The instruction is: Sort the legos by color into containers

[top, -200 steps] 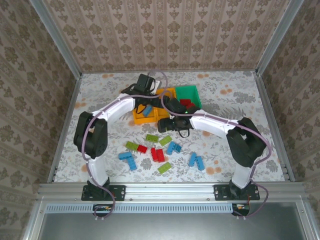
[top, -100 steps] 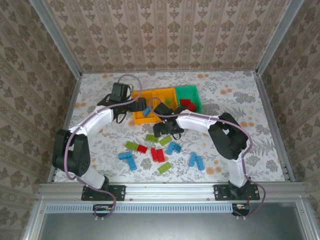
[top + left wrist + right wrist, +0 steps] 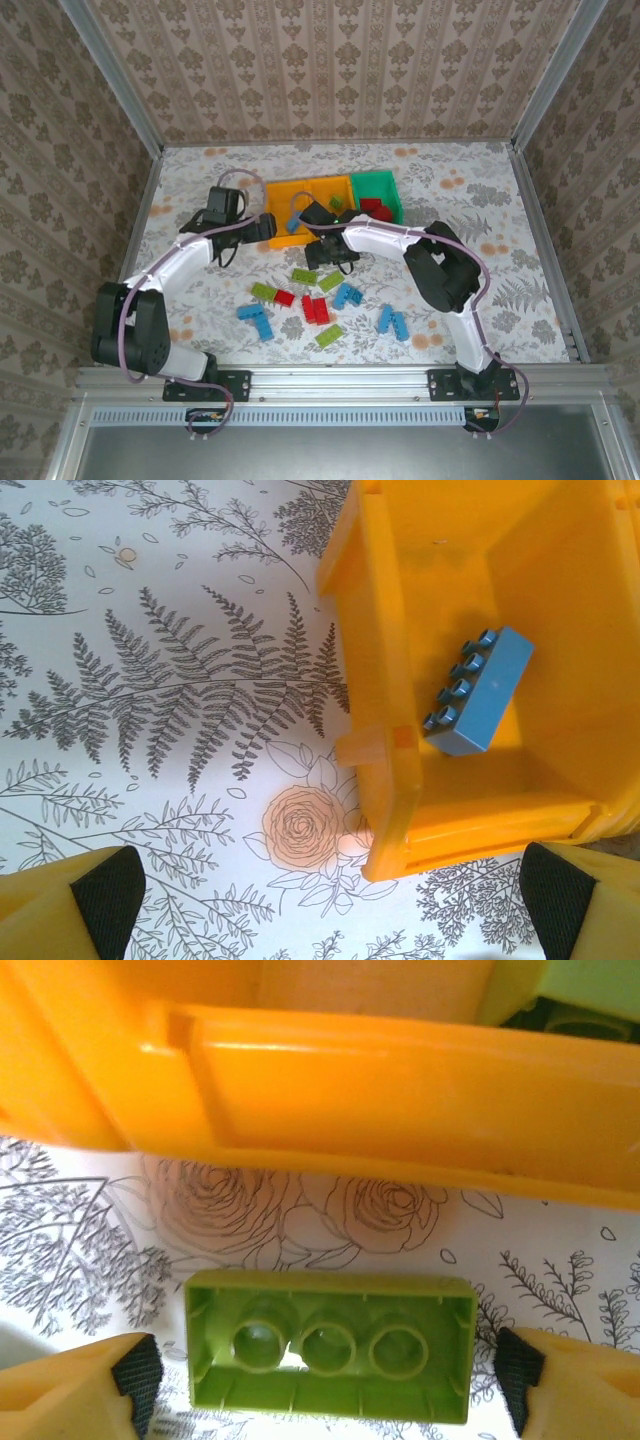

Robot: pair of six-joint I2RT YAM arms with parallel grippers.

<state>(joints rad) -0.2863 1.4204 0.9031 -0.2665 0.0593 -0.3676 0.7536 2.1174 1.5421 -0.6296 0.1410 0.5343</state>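
Both wide: L end effector (image 3: 330, 905) by bin (image 3: 378, 670); R end effector (image 3: 322, 1385) astride green lego (image 3: 440, 1392).

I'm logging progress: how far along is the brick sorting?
Done: a blue brick lies in the left orange bin, red bricks in the green bin. In hand: the right pincer straddles a green brick, not gripping yet. Left: about a dozen bricks loose on the table.

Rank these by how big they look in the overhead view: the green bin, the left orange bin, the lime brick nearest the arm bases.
1. Tied: green bin and left orange bin look about alike; the orange one is partly hidden, so unranked.
2. The lime brick, far smaller.
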